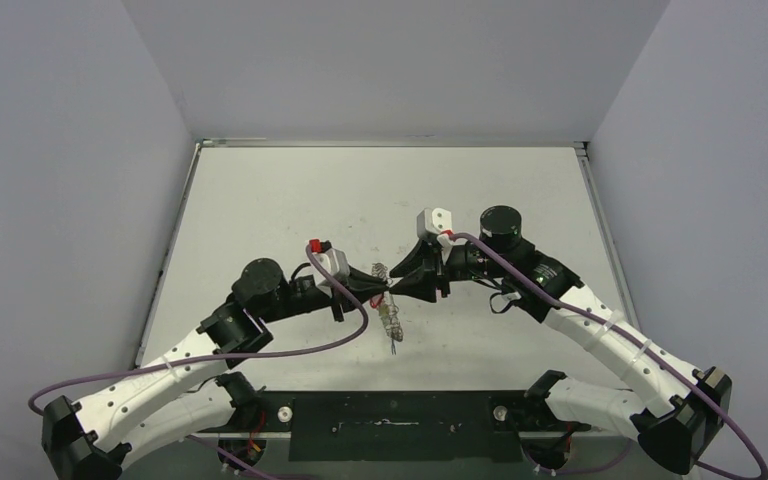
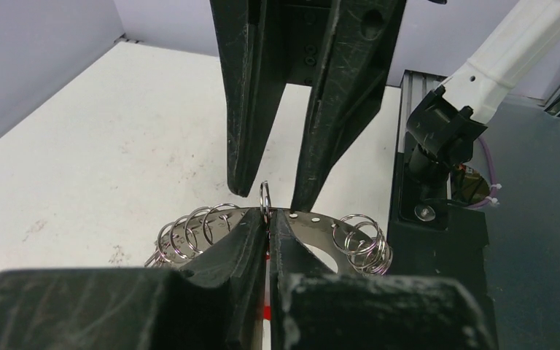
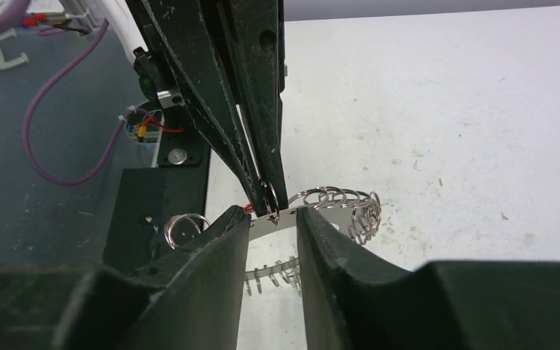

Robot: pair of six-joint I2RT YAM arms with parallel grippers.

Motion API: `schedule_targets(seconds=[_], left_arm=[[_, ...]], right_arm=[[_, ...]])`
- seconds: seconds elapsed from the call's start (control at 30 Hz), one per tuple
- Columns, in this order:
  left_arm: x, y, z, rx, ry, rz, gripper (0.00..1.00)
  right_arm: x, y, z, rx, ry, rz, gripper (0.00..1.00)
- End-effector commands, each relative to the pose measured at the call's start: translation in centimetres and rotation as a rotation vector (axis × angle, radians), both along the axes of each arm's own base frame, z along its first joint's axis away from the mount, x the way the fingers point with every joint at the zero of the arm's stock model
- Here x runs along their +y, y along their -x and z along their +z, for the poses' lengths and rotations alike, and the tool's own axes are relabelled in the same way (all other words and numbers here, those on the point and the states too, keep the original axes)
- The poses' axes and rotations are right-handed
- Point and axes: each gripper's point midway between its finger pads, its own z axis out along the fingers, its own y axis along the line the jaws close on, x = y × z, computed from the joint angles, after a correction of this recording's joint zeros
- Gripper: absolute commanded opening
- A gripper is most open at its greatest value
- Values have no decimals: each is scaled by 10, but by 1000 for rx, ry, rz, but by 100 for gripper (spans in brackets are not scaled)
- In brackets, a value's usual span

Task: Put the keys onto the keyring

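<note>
As I read the top view, left gripper (image 1: 385,287) and right gripper (image 1: 401,283) meet tip to tip at the keyring (image 1: 391,322), mid-table. Left wrist: my left jaws clamp a small wire ring at its flat rim. Right wrist: right jaws apart, straddling that rim.

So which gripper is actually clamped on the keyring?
The left gripper: its jaws are shut on a small wire ring at the keyring's rim. The right gripper's jaws stand apart around the same spot, closed on nothing.
</note>
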Motion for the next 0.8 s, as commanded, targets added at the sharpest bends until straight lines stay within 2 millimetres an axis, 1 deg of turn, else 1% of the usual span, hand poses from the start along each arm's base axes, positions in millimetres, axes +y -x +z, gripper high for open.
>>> schedule_targets(seconds=[0.0, 0.07, 0.1, 0.13, 0.17, 0.23, 0.33, 0.4, 0.53, 0.57, 0.6, 0.77], left_arm=[[5, -4, 41, -32, 13, 32, 0], [6, -3, 42, -23, -29, 26, 0], [7, -3, 45, -29, -61, 20, 0], [8, -3, 40, -21, -111, 15, 0], [7, -2, 43, -27, -137, 0, 0], [7, -1, 45, -26, -198, -26, 0], [5, 1, 48, -27, -289, -78, 0], [6, 1, 47, -26, -356, -106, 0], [6, 0, 49, -27, -452, -148, 0], [6, 0, 55, -38, -458, -156, 0], [7, 0, 55, -38, -472, -169, 0], [2, -1, 63, -53, -447, -192, 0]], right_arm=[[0, -4, 28, -112, -40, -1, 39], [-1, -6, 30, -127, -33, -11, 47], [-1, -7, 33, -135, -31, -16, 50], [-2, -8, 36, -142, -31, -22, 53], [-2, -10, 40, -154, -31, -28, 55], [-2, -12, 50, -175, -37, -38, 58], [-2, -14, 59, -198, -38, -38, 58], [-1, -13, 63, -203, -35, -27, 54], [-1, -10, 62, -202, -24, 5, 34], [-1, -9, 61, -202, -21, 11, 29], [-1, -9, 60, -200, -17, 15, 26], [0, -7, 53, -189, -3, 30, 24]])
